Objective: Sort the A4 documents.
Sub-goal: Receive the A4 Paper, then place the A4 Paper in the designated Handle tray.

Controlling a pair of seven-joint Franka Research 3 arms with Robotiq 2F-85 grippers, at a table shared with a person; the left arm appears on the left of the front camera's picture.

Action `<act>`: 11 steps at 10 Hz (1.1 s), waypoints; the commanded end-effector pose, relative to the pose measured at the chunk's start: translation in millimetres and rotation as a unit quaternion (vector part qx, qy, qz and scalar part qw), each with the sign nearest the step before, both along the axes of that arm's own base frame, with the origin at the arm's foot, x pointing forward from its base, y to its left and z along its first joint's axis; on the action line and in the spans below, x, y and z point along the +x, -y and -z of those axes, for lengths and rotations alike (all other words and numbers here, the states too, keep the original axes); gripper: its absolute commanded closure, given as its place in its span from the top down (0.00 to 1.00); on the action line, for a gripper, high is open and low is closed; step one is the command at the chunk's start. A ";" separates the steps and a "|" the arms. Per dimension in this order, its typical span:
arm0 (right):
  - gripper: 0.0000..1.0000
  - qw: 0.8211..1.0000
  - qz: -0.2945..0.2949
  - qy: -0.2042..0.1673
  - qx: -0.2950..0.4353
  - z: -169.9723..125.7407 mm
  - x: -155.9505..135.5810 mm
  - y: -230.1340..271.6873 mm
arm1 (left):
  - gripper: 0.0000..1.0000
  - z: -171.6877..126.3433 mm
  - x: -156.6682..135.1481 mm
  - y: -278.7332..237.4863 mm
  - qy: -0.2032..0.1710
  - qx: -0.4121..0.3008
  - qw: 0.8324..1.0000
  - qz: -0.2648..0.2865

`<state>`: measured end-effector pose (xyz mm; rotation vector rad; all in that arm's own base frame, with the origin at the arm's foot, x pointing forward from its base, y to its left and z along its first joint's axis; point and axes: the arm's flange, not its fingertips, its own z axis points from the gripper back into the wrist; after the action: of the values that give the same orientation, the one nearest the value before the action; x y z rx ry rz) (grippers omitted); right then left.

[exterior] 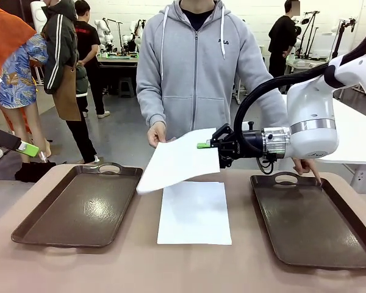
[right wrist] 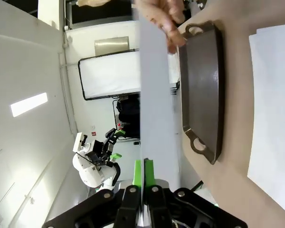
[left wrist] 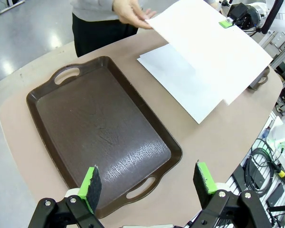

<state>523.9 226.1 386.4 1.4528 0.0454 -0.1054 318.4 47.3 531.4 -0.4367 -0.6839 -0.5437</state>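
One A4 document (exterior: pixel 177 160) hangs tilted above the table's middle. My right gripper (exterior: pixel 202 145) is shut on its right edge, and a person's hand (exterior: pixel 155 134) holds its far left corner. In the right wrist view this sheet (right wrist: pixel 154 95) stands edge-on between the closed fingers (right wrist: pixel 143 173). A second A4 document (exterior: pixel 194 212) lies flat on the table below it. My left gripper (left wrist: pixel 149 183) stands open and empty above the near end of the left tray (left wrist: pixel 99 133). From there I see the held sheet (left wrist: pixel 213 47) over the flat one (left wrist: pixel 180 80).
Two dark brown trays with handles flank the papers, one left (exterior: pixel 79 204) and one right (exterior: pixel 314 220). The person in a grey hoodie stands at the far edge, the other hand (exterior: pixel 308 168) by the right tray's handle. Other people stand behind.
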 end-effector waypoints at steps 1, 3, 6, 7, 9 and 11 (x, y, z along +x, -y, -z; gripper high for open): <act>0.00 1.000 0.025 -0.004 -0.015 2.2 3.6 4.1 | 1.00 1.1 1.4 -1.4 0.005 -0.003 1.000 0.004; 0.00 1.000 0.025 -0.004 -0.015 2.2 3.6 4.1 | 1.00 1.1 1.4 -1.4 0.005 -0.003 1.000 0.004; 0.00 1.000 0.025 -0.004 -0.015 2.2 3.6 4.1 | 1.00 1.1 1.4 -1.4 0.005 -0.003 1.000 0.004; 0.00 1.000 0.025 -0.004 -0.015 2.2 3.6 4.1 | 1.00 1.1 1.4 -1.4 0.005 -0.003 1.000 0.004; 0.00 1.000 0.025 -0.004 -0.015 2.2 3.6 4.1 | 1.00 1.1 1.4 -1.4 0.005 -0.003 1.000 0.004; 0.00 1.000 0.025 -0.004 -0.015 2.2 3.6 4.1 | 1.00 1.1 1.4 -1.4 0.005 -0.003 1.000 0.004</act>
<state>527.8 220.5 383.8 1.4249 0.0161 -0.1359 318.4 47.3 531.4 -0.4367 -0.6838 -0.5436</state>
